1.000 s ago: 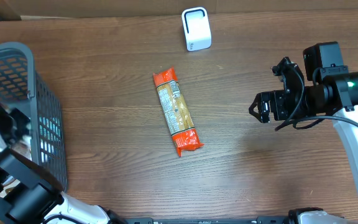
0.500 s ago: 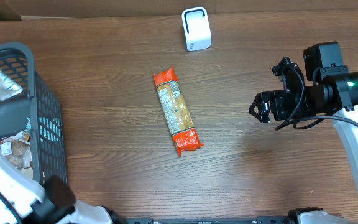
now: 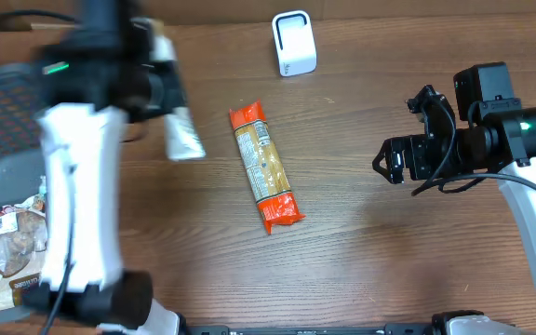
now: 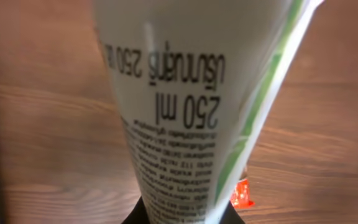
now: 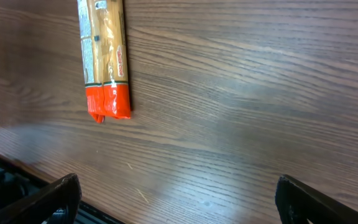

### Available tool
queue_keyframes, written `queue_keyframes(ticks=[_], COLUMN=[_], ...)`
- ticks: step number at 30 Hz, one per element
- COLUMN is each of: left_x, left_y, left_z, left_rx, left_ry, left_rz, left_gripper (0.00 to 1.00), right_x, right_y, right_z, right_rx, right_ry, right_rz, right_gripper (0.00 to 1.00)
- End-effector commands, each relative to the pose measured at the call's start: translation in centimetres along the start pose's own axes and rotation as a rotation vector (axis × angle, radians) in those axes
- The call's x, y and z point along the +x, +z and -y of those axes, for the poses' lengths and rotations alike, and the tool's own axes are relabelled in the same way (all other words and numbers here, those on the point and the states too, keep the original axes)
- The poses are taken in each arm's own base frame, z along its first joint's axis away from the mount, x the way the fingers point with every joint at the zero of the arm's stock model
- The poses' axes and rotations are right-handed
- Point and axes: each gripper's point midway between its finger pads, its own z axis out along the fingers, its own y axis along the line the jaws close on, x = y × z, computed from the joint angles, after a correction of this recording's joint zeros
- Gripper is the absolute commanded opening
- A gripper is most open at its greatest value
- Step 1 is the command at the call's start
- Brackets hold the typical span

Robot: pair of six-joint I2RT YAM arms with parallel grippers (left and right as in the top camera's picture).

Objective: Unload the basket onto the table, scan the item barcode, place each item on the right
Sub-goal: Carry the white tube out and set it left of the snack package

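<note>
Reaching over the left side of the wooden table (image 3: 361, 242), the left arm (image 3: 73, 186) is smeared by blur. Its left gripper (image 3: 159, 88) is clamped on a white tube (image 3: 183, 138) held above the wood, left of the orange packet (image 3: 264, 167) and well apart from the white scanner (image 3: 294, 44). The grey basket (image 3: 3, 112) sits partly hidden behind that arm. At the table's right side, the right gripper (image 3: 403, 140) hovers spread wide, empty. Only the left wrist view shows the tube's print, "250 ml" and a green stripe; the smaller text is too blurred to read.
</note>
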Motion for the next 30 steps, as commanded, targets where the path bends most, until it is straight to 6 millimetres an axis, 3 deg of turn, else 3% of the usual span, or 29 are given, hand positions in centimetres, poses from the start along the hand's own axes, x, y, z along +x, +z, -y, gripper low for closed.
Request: queue_keyframes(ticks=[1, 4, 9, 15, 17, 22, 25, 28, 30], left_x=[2.2, 4.5, 8.0, 11.1, 11.6, 11.7, 10.9, 8.6, 5.8], left_y=[5.5, 10.7, 16.5, 19.7, 20.1, 20.3, 19.9, 17.5, 14.3], left_z=[0.4, 0.4, -0.8, -2.2, -2.2, -1.7, -1.2, -0.5, -0.1], left_rx=[-0.096, -0.161, -0.249, -0.301, -0.296, -0.260, -0.232, -0.223, -0.228], left_ry=[-0.123, -0.212, -0.252, -0.218, -0.195, -0.094, -0.027, 0.008, 0.003], left_rz=[-0.063, -0.113, -0.182, -0.268, -0.285, -0.304, -0.299, -0.267, -0.200], left_gripper=[0.04, 0.04, 0.04, 0.04, 0.08, 0.34, 0.42, 0.41, 0.41], right_x=[-0.6, -0.5, -0.5, -0.8, -0.8, -0.8, -0.8, -0.8, -0.8], right_y=[-0.5, -0.5, -0.5, -0.5, -0.5, -0.5, -0.5, -0.5, -0.5], right_z=[-0.4, -0.4, -0.4, -0.4, -0.4, -0.4, -0.4, -0.4, -0.4], right_rx=[-0.002, -0.002, -0.002, -0.002, -0.002, -0.002, -0.002, -0.002, -0.002], right_ry=[-0.012, -0.012, -0.012, -0.016, -0.016, -0.016, -0.015, -0.016, -0.016], right_rz=[0.025, 0.024, 0.024, 0.036, 0.036, 0.035, 0.035, 0.035, 0.035], right_gripper=[1.00, 1.00, 1.00, 1.00, 1.00, 1.00, 1.00, 1.00, 1.00])
